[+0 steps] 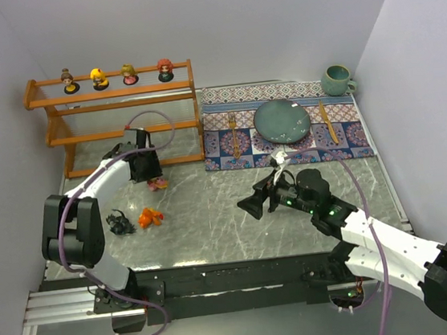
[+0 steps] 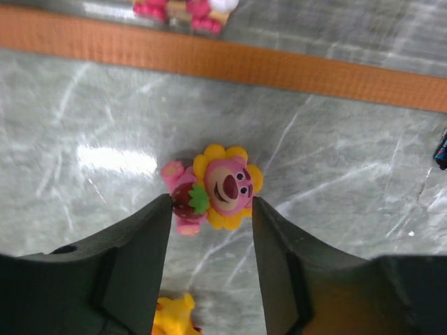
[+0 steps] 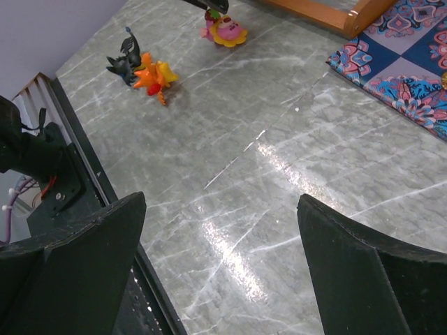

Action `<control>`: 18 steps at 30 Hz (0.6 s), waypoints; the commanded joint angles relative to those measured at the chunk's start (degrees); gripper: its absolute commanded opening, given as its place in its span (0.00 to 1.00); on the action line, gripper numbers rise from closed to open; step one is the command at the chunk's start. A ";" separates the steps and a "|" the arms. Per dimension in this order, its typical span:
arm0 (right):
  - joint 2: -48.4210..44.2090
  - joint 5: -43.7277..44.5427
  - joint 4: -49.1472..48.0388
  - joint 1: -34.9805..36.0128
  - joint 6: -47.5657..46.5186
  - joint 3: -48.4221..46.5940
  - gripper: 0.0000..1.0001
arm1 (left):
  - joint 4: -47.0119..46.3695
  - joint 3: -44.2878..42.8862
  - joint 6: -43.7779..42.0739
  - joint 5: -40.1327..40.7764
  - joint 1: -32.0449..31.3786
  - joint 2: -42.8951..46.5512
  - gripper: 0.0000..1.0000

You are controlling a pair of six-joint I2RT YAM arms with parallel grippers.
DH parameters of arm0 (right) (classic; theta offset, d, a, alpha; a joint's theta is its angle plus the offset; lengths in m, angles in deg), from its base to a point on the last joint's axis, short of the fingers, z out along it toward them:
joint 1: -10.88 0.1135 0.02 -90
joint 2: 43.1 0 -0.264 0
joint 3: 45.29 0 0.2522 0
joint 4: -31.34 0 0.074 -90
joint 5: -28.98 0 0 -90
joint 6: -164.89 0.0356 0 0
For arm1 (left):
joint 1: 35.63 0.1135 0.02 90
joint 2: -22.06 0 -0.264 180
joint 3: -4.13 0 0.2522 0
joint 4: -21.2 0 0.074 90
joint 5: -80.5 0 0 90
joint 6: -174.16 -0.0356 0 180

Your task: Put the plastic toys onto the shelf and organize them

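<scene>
at far left the shelf (image 1: 110, 94) is carrying four dolls (image 1: 99, 78) on top. in front, our left jaws are straddling the pink bear toy (image 2: 223, 185) lying on the desk (image 1: 214, 225); we cannot tell whether they are pinching it. only the tips are flanking its edge, so it may be squirting free when lifted. our right jaws are hanging spread, empty.
</scene>
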 commanded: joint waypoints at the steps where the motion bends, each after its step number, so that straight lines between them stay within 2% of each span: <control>1: -1.78 1.73 -0.33 -0.03 0.74 1.25 0.96 | 2.84 -0.84 10.20 -0.09 -0.08 0.03 0.53; 6: -1.51 1.65 -0.24 -0.12 0.65 1.08 0.96 | 3.63 -0.57 17.61 3.07 -0.08 -0.58 0.49; 18: -1.60 1.91 0.20 -0.12 -0.49 1.25 0.96 | 5.83 0.57 22.27 5.02 -0.08 0.12 0.44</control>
